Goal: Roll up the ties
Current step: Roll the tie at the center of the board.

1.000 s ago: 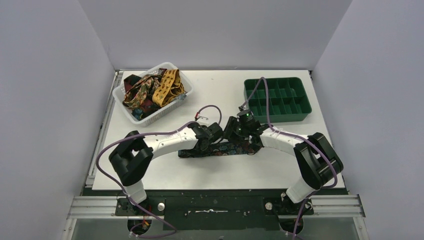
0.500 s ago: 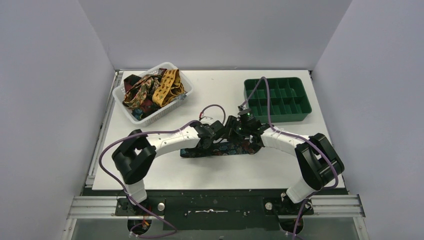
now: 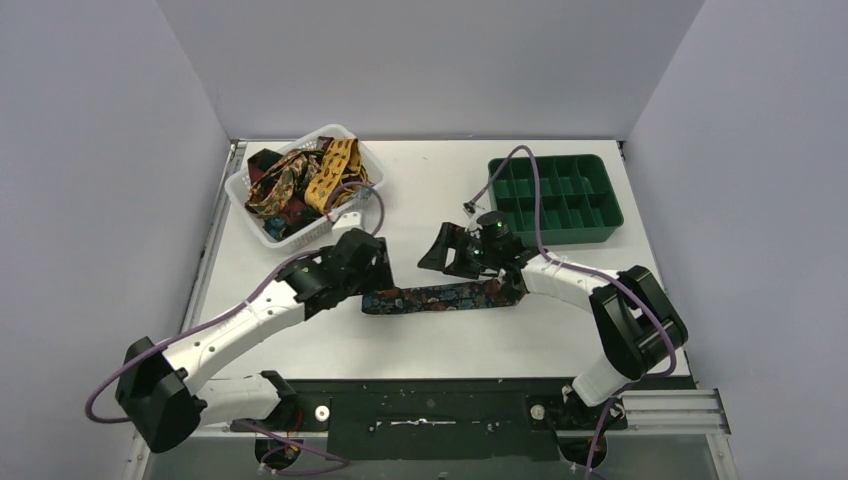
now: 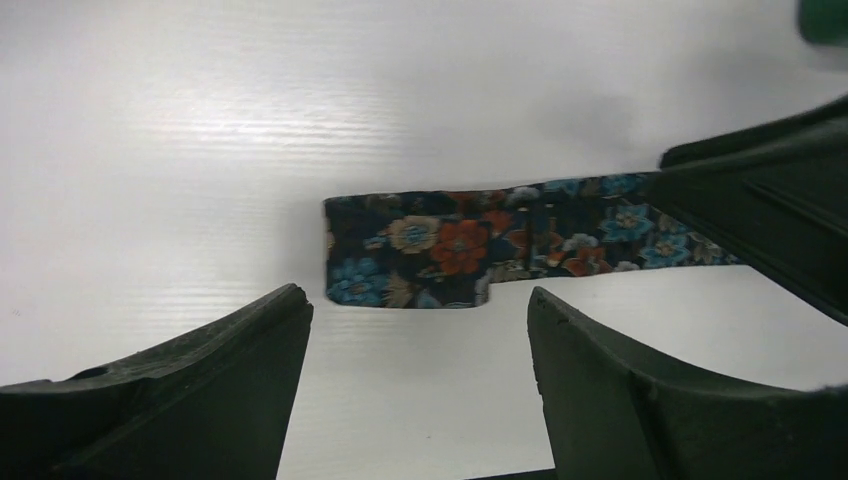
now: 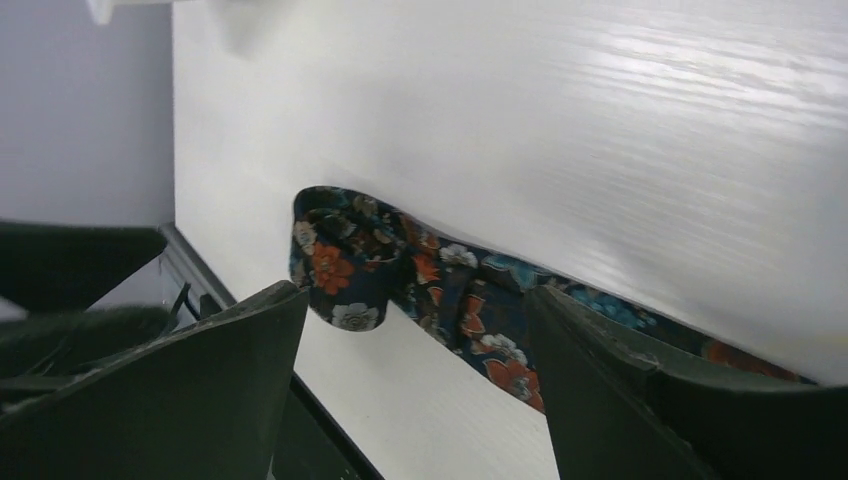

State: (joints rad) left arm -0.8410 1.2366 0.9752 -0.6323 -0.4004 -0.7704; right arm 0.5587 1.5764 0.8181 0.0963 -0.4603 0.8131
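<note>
A white basket point(image 3: 262, 228) stands at the far left corner of the table point(image 3: 440, 180). It holds a tangled heap of ties point(image 3: 290, 190). A mustard-yellow one point(image 3: 335, 172) lies draped on top at the right side, with brown and dark red ones beside and under it. A green tray point(image 3: 598, 232) divided into compartments sits at the far right, and a purple cable point(image 3: 528, 185) arches over its left part.

One floral tie point(image 3: 440, 297) point(image 4: 470, 245) point(image 5: 400, 265) lies apart from the rest. It is stretched out flat across the middle of the table, near the front edge, between the two arms. Its left end is turned back on itself in a small loose curl. Its right end runs under the right arm and is hidden there.

The left gripper point(image 3: 375, 275) point(image 4: 415, 310) hangs just beyond the tie's left end. Its jaws are spread wide and hold nothing, and the folded end lies just ahead of the gap between them. The right gripper point(image 3: 435, 255) point(image 5: 418, 295) is raised over the middle stretch of the tie. Its jaws are also spread wide and grip nothing, and in its wrist view the tie passes below the gap. No finger touches the fabric.
</note>
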